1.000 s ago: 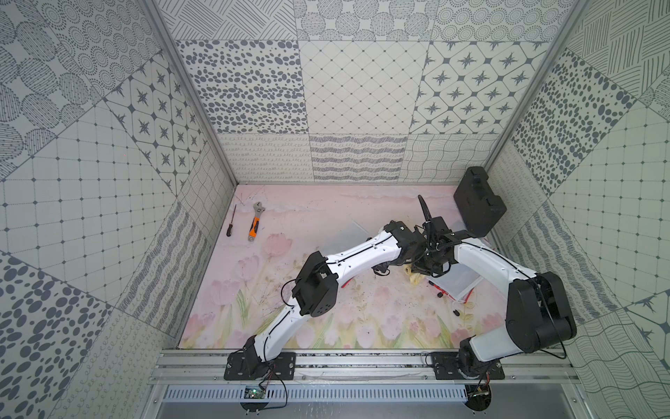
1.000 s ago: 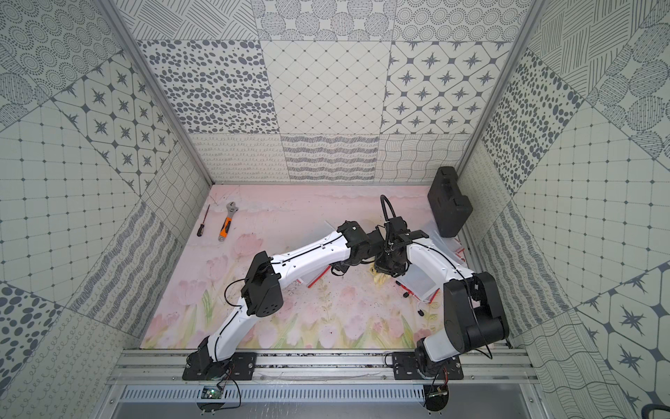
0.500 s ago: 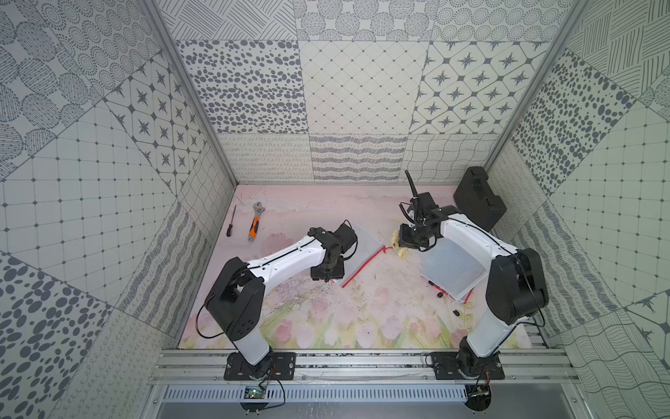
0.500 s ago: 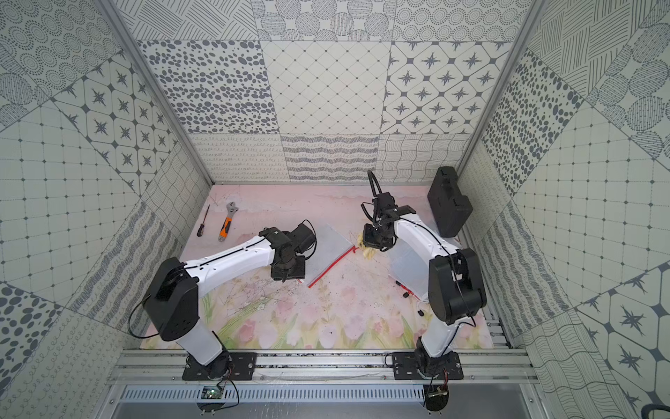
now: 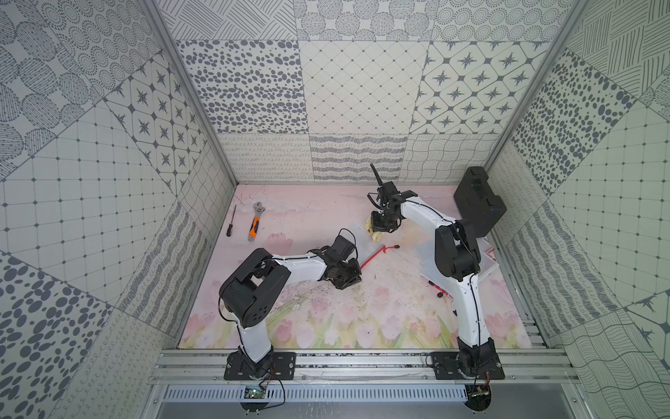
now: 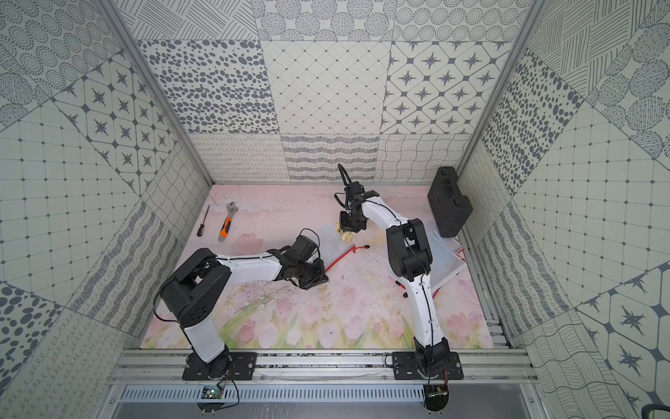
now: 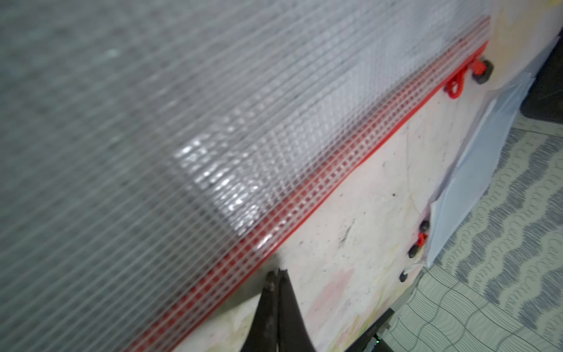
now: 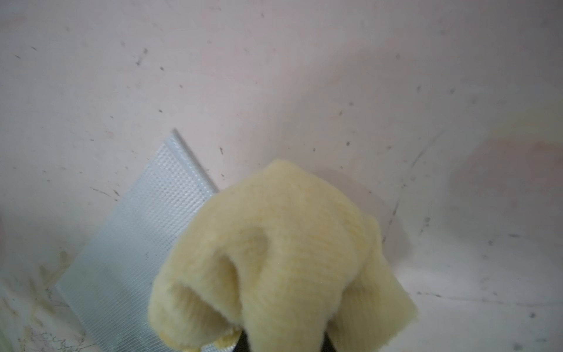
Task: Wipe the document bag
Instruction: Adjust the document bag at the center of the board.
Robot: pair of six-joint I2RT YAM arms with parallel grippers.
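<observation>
Now, with the document bag (image 5: pixel 365 246) flat on the table (image 5: pixel 362 319), the left gripper (image 7: pixel 275 274), jaws together at its red edge (image 7: pixel 335 183), should pin it while the right gripper (image 5: pixel 380 228), clamped on the yellow cloth (image 8: pixel 283 253) by the far corner, lowers and sweeps steadily.

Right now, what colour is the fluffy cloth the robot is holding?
The cloth is pale yellow, clearest in the right wrist view.
</observation>
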